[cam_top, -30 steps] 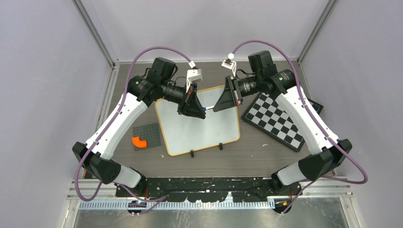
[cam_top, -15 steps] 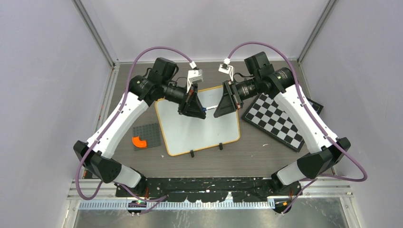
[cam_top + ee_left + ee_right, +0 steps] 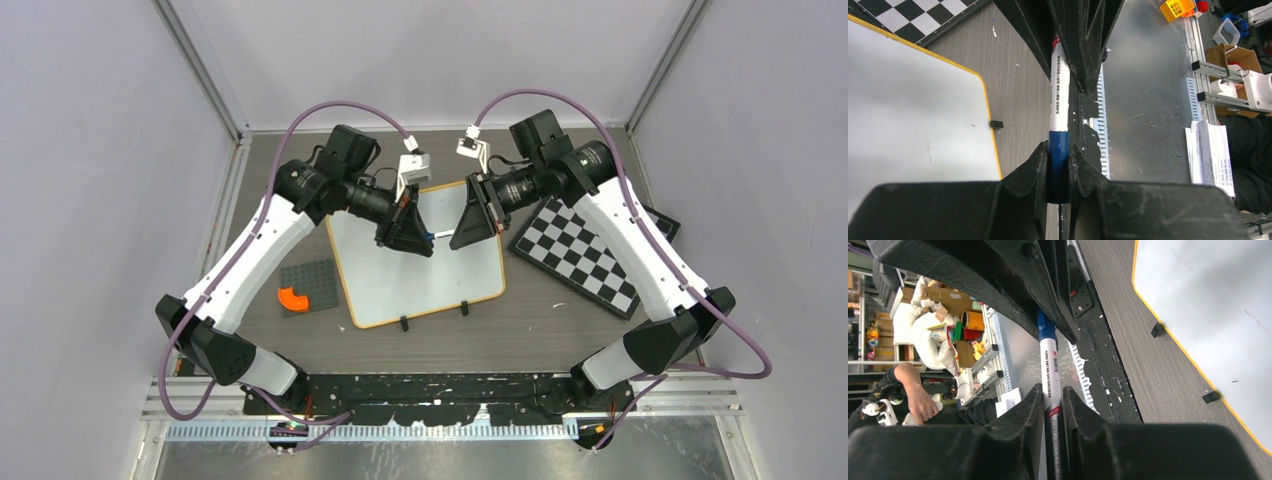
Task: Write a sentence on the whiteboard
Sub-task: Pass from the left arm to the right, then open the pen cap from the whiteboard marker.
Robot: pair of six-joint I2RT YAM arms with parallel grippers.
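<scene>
The whiteboard (image 3: 420, 280), white with an orange-yellow frame, lies flat at the table's middle. It also shows in the left wrist view (image 3: 908, 100) and the right wrist view (image 3: 1208, 300). A marker (image 3: 441, 236) with a white barrel and a blue cap hangs level above the board between both grippers. My left gripper (image 3: 429, 241) is shut on the marker's blue cap (image 3: 1058, 160). My right gripper (image 3: 455, 239) is shut on the white barrel (image 3: 1049, 370). The cap (image 3: 1046, 332) is seated on the barrel (image 3: 1059, 90). The board's surface is blank.
A black-and-white checkered board (image 3: 575, 250) lies right of the whiteboard, under the right arm. A dark grey baseplate (image 3: 312, 280) with an orange piece (image 3: 293, 297) lies to the left. Two black clip feet (image 3: 404, 323) sit on the whiteboard's near edge.
Both grippers have drifted slightly toward the near side with the marker still held between them. The right wrist has shifted a little to the left. Neither grip has changed.
</scene>
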